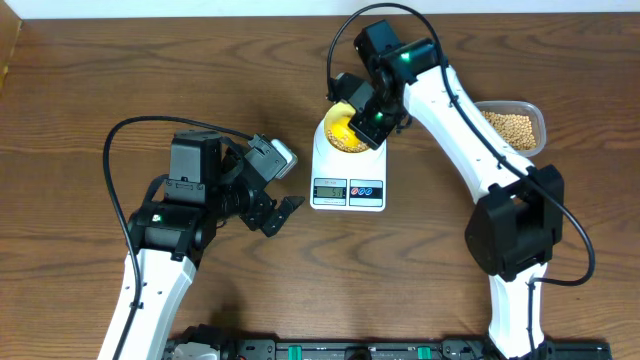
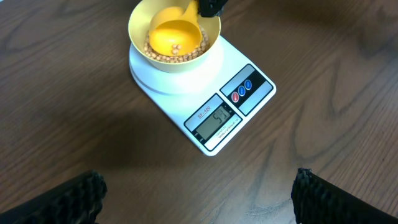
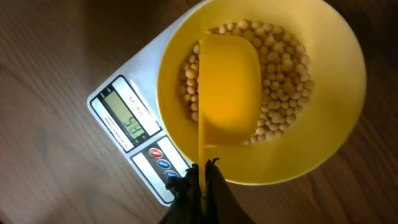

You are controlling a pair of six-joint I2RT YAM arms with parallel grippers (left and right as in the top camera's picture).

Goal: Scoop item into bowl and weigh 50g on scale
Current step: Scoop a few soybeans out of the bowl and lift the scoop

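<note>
The white scale (image 1: 348, 180) stands mid-table with the pale yellow bowl (image 1: 334, 128) on its platform. Tan beans (image 3: 278, 68) lie in the bowl. My right gripper (image 3: 203, 177) is shut on the handle of a bright yellow scoop (image 3: 227, 87), whose cup hangs over the beans inside the bowl. The scale's display (image 3: 127, 122) is lit; it also shows in the left wrist view (image 2: 216, 121). My left gripper (image 2: 199, 196) is open and empty, hovering over bare table in front of the scale, left of it in the overhead view (image 1: 283, 212).
A clear plastic tub (image 1: 513, 125) holding more beans sits at the right, behind my right arm. A dark bar runs along the table's front edge (image 1: 330, 350).
</note>
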